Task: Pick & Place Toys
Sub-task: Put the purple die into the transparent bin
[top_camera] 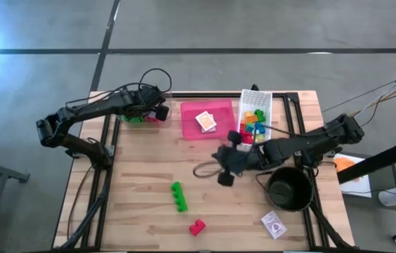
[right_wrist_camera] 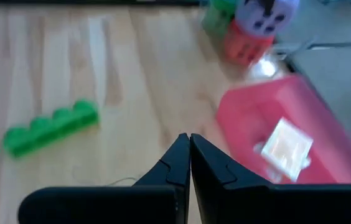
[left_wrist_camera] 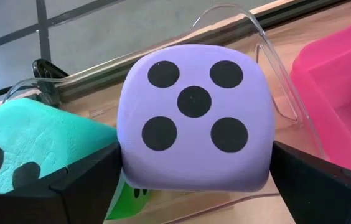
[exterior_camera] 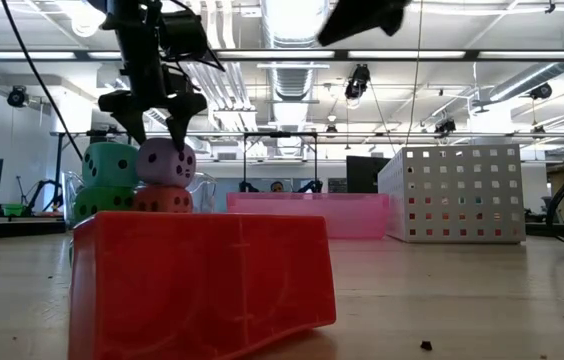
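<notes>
- High view: left gripper [top_camera: 150, 111] sits at the far-left corner of the table [top_camera: 142, 204], over the dice stack; fingers spread apart.
- Low view: left gripper's fingers [exterior_camera: 132, 128] hang just above the purple die [exterior_camera: 166, 162], straddling its top; contact can't be settled from this angle.
- Purple die rests on the red die [exterior_camera: 162, 199]; teal die [exterior_camera: 110, 165] sits beside it on the green die [exterior_camera: 100, 202]. All four are packed together.
- Left wrist view: purple die [left_wrist_camera: 194, 117] fills the gap between both fingers, five-pip face up; teal die [left_wrist_camera: 32, 146] touches it on one side. A clear plastic container wall [left_wrist_camera: 275, 74] curves around behind the dice, and the pink tray [left_wrist_camera: 340, 106] is just beside that.
- Right gripper [top_camera: 226, 172] hovers mid-table, fingers pressed together, holding nothing; right wrist view shows the closed tips [right_wrist_camera: 190, 152] over bare wood.
- Obstacles by the right arm: black round pot [top_camera: 289, 188] right beside it, white mesh basket [top_camera: 255, 112] with coloured bricks [top_camera: 253, 125] behind it, the arm's own cable loop [top_camera: 205, 171] hanging at its gripper.
- Pink tray [top_camera: 208, 119] holds two card packs, one lying on the other.
- Near half of the table: green brick strip [top_camera: 178, 197], red brick [top_camera: 197, 227], third card pack [top_camera: 274, 225] near the front-right edge. Open wood lies left of the green strip.
- Low view: a red brick [exterior_camera: 202, 285] close to the lens blocks the near left.
</notes>
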Robot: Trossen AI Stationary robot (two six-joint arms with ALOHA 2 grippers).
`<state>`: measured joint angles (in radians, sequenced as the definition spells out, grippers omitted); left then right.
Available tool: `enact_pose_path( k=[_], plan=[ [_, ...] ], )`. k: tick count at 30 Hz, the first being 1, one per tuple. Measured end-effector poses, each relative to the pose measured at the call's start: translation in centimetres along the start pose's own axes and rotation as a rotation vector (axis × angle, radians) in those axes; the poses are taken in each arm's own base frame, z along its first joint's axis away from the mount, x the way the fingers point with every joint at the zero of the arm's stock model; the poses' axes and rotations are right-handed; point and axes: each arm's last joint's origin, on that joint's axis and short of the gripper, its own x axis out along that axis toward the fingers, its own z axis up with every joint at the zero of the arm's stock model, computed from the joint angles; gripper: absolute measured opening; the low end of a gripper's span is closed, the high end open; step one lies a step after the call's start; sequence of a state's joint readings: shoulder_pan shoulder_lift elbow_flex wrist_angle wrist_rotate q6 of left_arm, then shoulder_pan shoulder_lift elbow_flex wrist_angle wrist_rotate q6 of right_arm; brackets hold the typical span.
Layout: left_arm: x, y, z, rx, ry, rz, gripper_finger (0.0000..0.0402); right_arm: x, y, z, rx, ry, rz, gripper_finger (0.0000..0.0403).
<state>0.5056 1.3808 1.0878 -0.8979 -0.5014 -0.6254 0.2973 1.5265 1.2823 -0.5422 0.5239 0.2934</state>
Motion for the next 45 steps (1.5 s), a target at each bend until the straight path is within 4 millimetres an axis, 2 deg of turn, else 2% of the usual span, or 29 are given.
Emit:
enact_pose_path(
  k=[6, 11, 18, 25, 33, 41, 45],
  plan=[
    [0.4, 0.0, -0.3, 0.022, 0.004, 0.006, 0.0391, 1.9, -3.2, 1.8, 0.064, -0.053, 0.073, 0.0008],
    [0.3, 0.1, -0.3, 0.106, -0.009, 0.013, 0.0391, 2.7, -5.0, 2.3, 0.108, -0.059, 0.079, 0.0008],
    [-0.2, 0.3, 0.0, 0.095, -0.049, -0.004, 0.0391, 2.8, -5.1, 2.2, 0.109, -0.056, 0.085, 0.0008],
    [0.7, 0.4, -1.0, 0.085, -0.019, 0.005, 0.0391, 2.8, -5.0, 2.1, 0.108, -0.052, 0.083, 0.0008],
    [0.5, 0.3, -0.8, 0.046, -0.043, -0.033, 0.0391, 2.8, -5.0, 2.3, 0.114, -0.070, 0.085, 0.0008],
    [0.5, 0.4, -0.8, 0.053, -0.039, -0.034, 0.0391, 2.9, -5.0, 2.1, 0.109, -0.065, 0.084, 0.0008],
    [0.5, 0.4, -0.8, 0.109, -0.041, -0.033, 0.0391, 3.0, -5.0, 2.0, 0.109, -0.062, 0.083, 0.0008]
  ],
)
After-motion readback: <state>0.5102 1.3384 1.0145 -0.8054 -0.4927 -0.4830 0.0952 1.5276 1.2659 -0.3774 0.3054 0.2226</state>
